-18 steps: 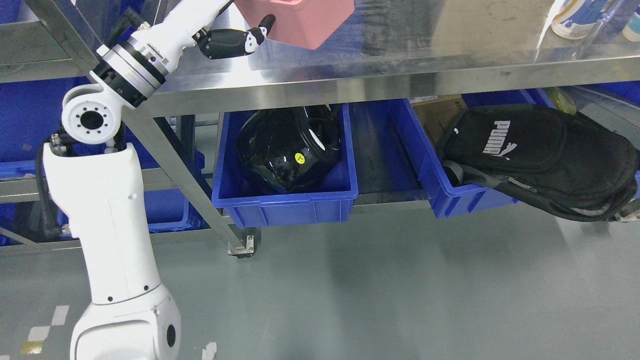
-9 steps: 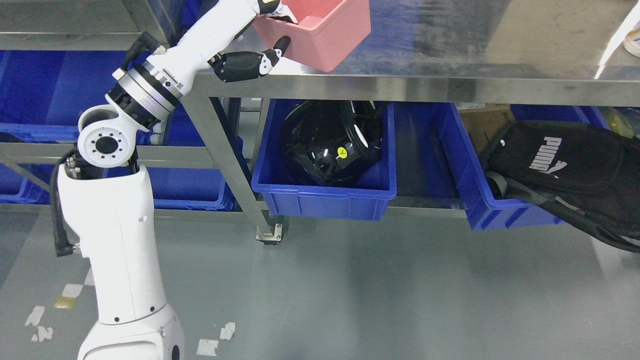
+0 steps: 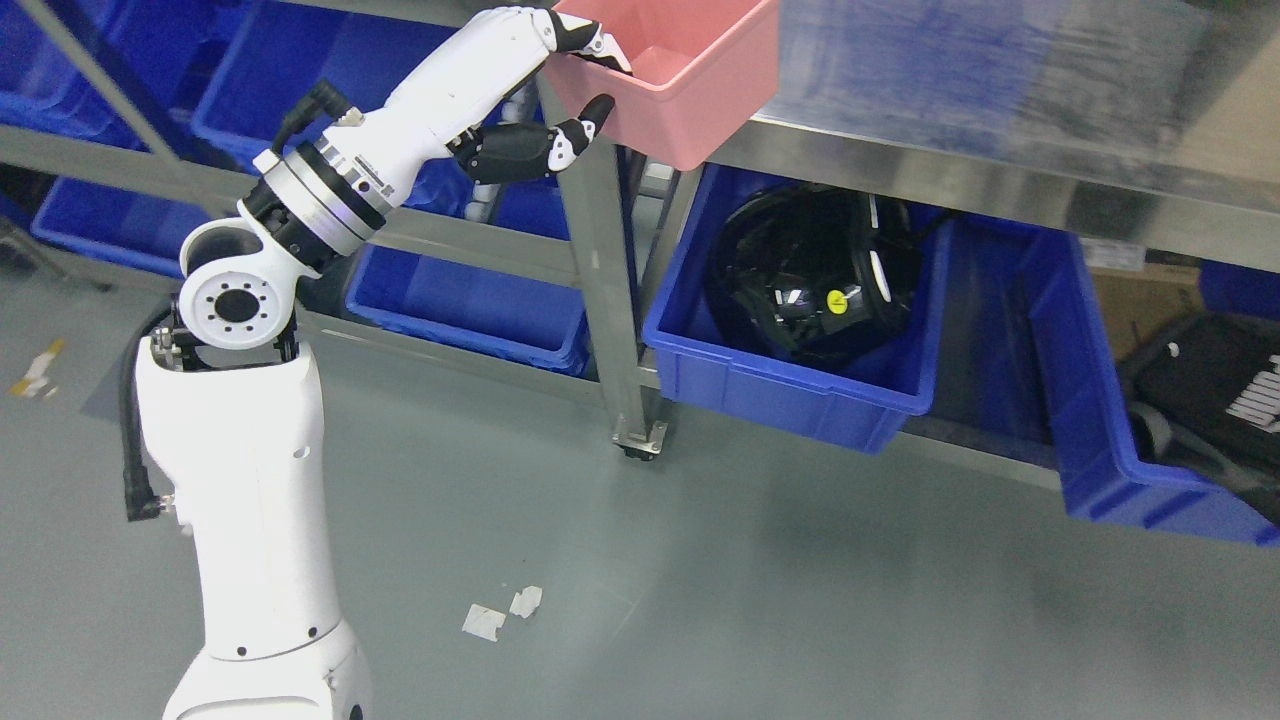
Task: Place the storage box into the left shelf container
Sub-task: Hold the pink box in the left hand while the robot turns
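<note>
A pink storage box hangs at the top of the head view, in front of the steel table's left corner. My left hand is shut on its left wall, fingers over the rim and the dark thumb pressed on the outside. The white left arm rises from the lower left. Blue shelf containers sit on the rack to the left, behind the arm. The right arm does not show.
A steel table leg with a caster stands just below the box. Under the table a blue bin holds a black helmet. Another blue bin at the right holds a black bag. Paper scraps lie on the grey floor.
The camera has swung left, so the whole scene slid right and more of the left rack shows. The box stays in my left hand and now shows lower and further right in the frame.
</note>
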Robot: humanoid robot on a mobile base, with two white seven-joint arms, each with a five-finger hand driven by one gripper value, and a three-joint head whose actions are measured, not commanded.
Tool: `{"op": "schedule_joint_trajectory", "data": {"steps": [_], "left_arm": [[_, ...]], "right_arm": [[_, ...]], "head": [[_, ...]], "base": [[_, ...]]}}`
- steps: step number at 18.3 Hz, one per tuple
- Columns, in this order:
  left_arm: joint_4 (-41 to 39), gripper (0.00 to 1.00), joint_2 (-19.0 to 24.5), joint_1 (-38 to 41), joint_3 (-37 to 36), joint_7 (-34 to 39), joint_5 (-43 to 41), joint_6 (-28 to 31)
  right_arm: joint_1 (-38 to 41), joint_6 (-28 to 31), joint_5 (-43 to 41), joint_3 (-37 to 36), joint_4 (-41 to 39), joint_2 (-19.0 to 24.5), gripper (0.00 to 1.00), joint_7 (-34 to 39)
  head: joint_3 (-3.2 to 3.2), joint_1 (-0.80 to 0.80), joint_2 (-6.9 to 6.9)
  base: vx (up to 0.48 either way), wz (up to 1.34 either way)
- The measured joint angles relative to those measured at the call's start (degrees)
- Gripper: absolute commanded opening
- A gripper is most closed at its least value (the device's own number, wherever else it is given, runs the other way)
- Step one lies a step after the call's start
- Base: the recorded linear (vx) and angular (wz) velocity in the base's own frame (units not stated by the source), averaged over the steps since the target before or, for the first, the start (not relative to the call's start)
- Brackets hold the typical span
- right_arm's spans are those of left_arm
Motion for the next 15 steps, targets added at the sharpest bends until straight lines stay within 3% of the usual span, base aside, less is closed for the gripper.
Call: {"op": "schedule_joint_trajectory", "data": {"steps": [15], "left_arm": [[-1.25,0.02,-0.07,2.99,-1.74,0.18,0.31,-2.69]], "right_arm": [[-0.01,0.01,0.0,0.0,0.0,0.0,0.99,-0.03]], "head": [[0.0,0.0,0.02]], "base": [[0.004,0.95]]}}
